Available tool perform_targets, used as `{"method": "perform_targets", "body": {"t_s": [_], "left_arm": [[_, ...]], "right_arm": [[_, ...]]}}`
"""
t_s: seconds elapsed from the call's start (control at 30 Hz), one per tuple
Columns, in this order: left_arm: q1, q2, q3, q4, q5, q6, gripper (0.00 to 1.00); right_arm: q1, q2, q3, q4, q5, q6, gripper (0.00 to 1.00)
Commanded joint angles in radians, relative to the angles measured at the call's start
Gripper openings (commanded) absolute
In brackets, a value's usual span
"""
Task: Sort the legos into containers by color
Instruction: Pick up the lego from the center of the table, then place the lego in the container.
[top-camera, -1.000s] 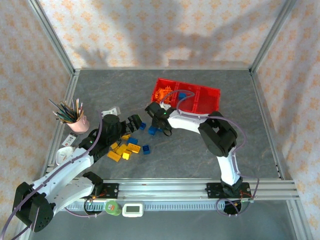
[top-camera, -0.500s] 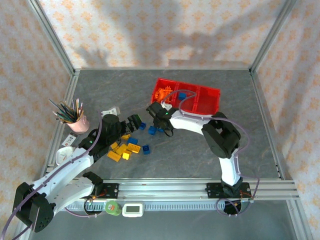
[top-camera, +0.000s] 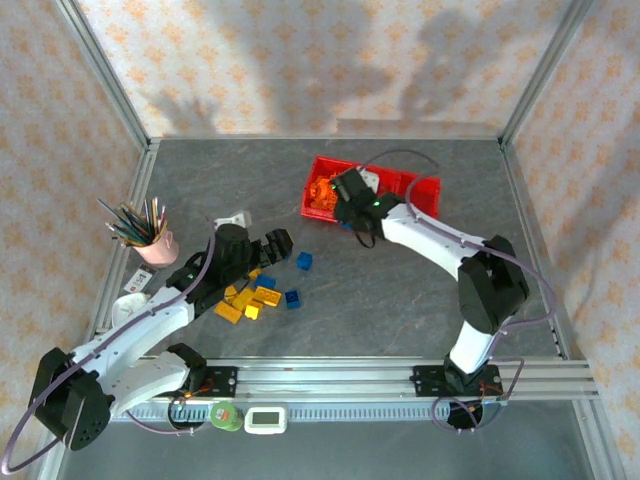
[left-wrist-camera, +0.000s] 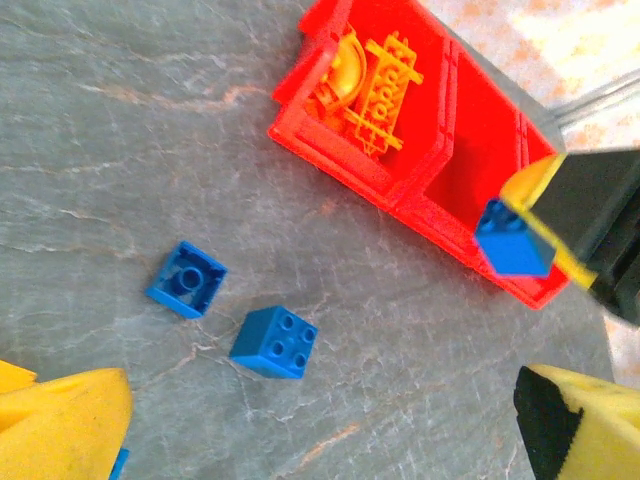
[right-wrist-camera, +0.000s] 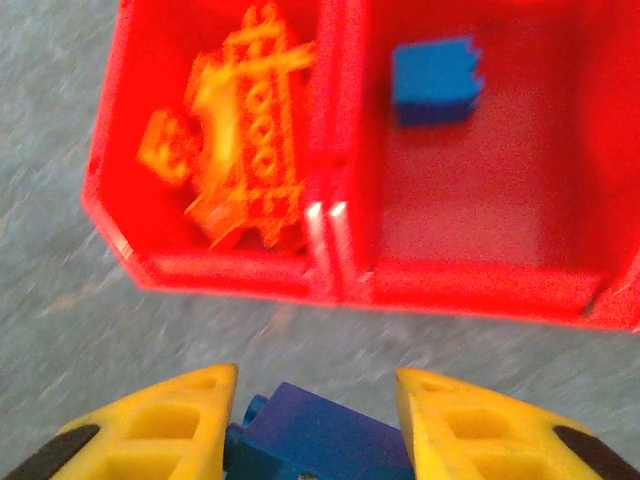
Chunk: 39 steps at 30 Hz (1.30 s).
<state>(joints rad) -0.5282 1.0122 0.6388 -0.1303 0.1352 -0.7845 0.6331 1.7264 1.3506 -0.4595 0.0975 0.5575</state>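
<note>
Now right claw (right-wrist-camera: 315, 392) clamped on blue brick (right-wrist-camera: 322, 436) beside red tray (right-wrist-camera: 250, 276), likely headed for its middle bin (right-wrist-camera: 480, 200) holding blue; left claw (left-wrist-camera: 320, 425) apart.

Right fingers (right-wrist-camera: 160, 420) grip a blue lego (right-wrist-camera: 320, 432); left fingers (left-wrist-camera: 600, 430) spread open.

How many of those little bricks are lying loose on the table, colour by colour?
Blue bricks: 4
Yellow bricks: about 6, bunched too tightly to be sure
Orange bricks: 0, they lie in the red tray
Total: about 10
</note>
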Motion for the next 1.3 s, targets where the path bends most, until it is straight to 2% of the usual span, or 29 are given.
{"method": "perform_targets", "body": {"t_s": [0.0,0.2,0.47,0.53,0.67,0.83,1.03,1.27], "left_arm": [[-0.033,0.052,0.056,0.064,0.018,0.002,0.99],[-0.063,0.153,0.108,0.141,0.028,-0.001,0.99],[-0.064,0.227,0.159,0.166,0.032,0.016,0.99],[-0.064,0.234,0.160,0.164,0.029,0.018,0.99],[-0.065,0.236,0.156,0.162,0.027,0.020,0.99],[-0.064,0.232,0.168,0.150,0.024,0.028,0.99],[-0.064,0.204,0.171,0.139,0.010,0.033,0.99],[-0.063,0.143,0.145,0.100,-0.034,0.041,0.99]], "right_arm": [[-0.070,0.001,0.033,-0.034,0.034,-0.092,0.35],[-0.144,0.120,0.152,-0.012,0.014,-0.198,0.35],[-0.205,0.280,0.275,0.005,0.023,-0.233,0.35],[-0.208,0.308,0.292,0.006,0.016,-0.235,0.38],[-0.208,0.329,0.299,0.018,0.001,-0.239,0.51],[-0.208,0.287,0.295,0.019,-0.008,-0.239,0.56],[-0.202,0.161,0.222,0.033,-0.031,-0.222,0.59],[-0.137,0.030,0.093,0.043,-0.066,-0.194,0.62]]}}
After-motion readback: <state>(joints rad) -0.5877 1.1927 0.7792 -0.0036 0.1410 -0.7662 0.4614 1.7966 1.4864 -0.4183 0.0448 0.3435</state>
